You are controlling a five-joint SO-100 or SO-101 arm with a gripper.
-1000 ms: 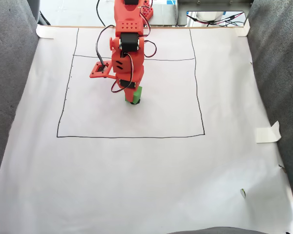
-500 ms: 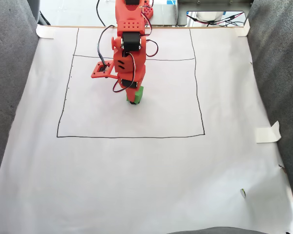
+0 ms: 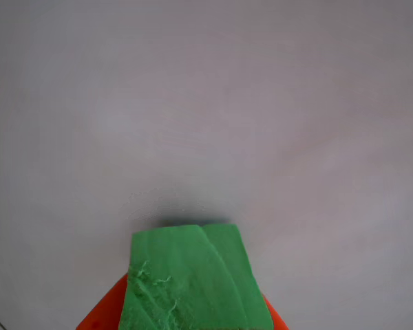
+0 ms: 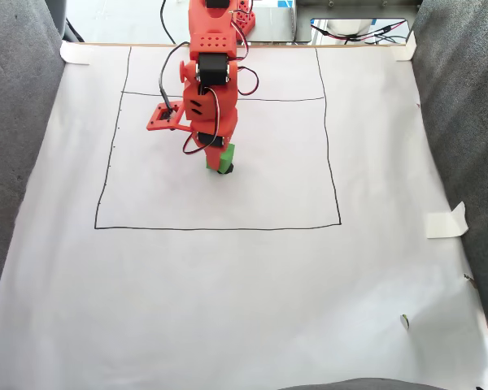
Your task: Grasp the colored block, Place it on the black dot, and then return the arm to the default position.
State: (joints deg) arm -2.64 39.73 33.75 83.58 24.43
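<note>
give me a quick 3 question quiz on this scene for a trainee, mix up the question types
1. True or false: the small bright green cube sits inside the thin black drawn rectangle on the white paper sheet in the fixed view.
2. Multiple choice: what flanks the green cube at the bottom of the other view? A) orange plastic fingers B) grey cloth C) white tape
3. Fill in: in the fixed view, the orange robot arm's hand points ____ at the paper.

Key: 1 true; 2 A; 3 down. The black dot is mostly hidden; only a dark sliver shows at the cube's base.
</note>
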